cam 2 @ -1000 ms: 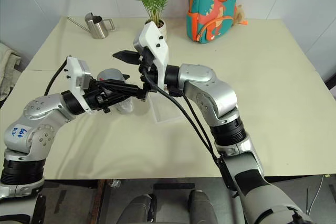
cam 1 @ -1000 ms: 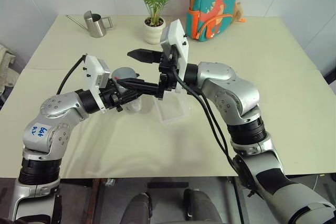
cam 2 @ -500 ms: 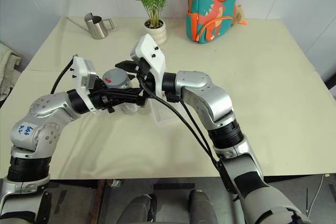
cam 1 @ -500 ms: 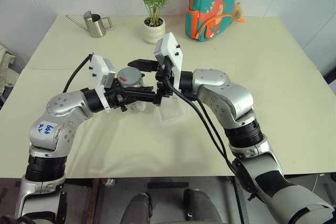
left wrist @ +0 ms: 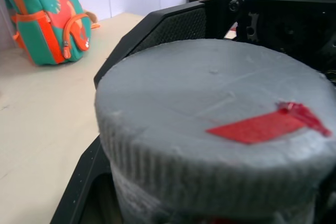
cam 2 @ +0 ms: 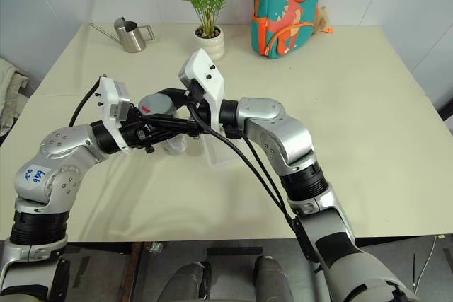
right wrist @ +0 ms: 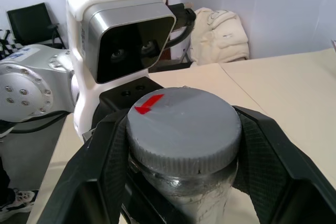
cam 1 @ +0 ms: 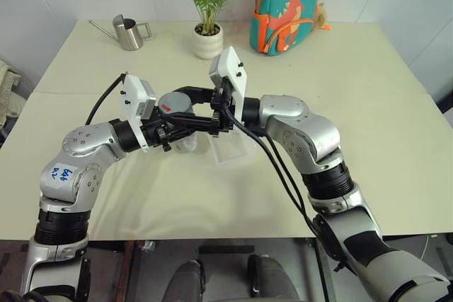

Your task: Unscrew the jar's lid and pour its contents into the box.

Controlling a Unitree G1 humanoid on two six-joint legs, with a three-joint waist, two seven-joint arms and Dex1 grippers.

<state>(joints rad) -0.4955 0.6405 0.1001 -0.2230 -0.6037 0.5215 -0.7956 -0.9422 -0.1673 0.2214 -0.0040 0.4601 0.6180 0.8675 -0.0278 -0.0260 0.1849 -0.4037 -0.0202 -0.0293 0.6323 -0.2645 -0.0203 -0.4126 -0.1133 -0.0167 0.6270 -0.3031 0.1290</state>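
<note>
Both arms crowd mid-desk [cam 1: 368,90]: the left gripper [cam 1: 185,127] and right gripper [cam 1: 190,101] lock around the jar [cam 1: 184,143], with the box [cam 1: 233,148] just beside. The watering can [cam 1: 129,32], plant pot [cam 1: 207,40] and backpack [cam 1: 285,5] line the far edge; the desk's right side lies wide open.

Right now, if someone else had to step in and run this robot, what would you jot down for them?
Left gripper: shut on the jar, holding it upright above the table.
Right gripper: shut on the lid, one finger on each side of its ribbed edge.
The lid is on the jar, red mark facing up.
The box lies on the table just to the jar's right, under the right wrist.
Done: both grips are set.
Left: twist the lid off, then tip the jar's contents into the box. The contents cannot be made out from here.
</note>
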